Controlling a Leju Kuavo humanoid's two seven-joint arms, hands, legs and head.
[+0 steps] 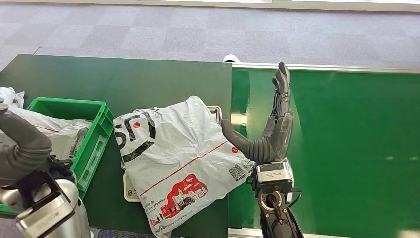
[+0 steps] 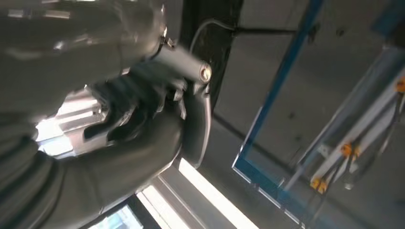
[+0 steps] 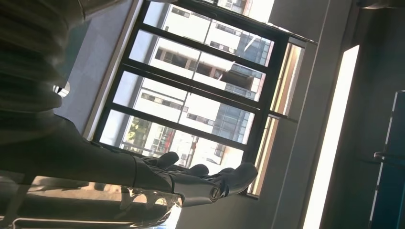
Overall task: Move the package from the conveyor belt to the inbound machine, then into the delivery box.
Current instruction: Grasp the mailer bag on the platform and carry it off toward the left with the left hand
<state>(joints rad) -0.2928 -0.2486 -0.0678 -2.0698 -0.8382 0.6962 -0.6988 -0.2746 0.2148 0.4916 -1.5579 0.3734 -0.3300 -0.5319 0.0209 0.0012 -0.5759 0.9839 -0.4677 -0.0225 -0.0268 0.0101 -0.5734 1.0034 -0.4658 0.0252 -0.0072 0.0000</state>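
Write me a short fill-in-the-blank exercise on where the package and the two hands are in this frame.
1. The white package lies on a flat device on the dark green ____.
2. The right hand is held with its fingers ____, holding nothing.
3. The crate to the left of the package is ____ in colour.
4. The bright green conveyor belt lies to the ____ of the package.

Missing words: table; apart; green; right

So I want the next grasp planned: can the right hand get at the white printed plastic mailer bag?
Probably yes: the open right hand stands beside the white printed plastic mailer bag, nothing between them.
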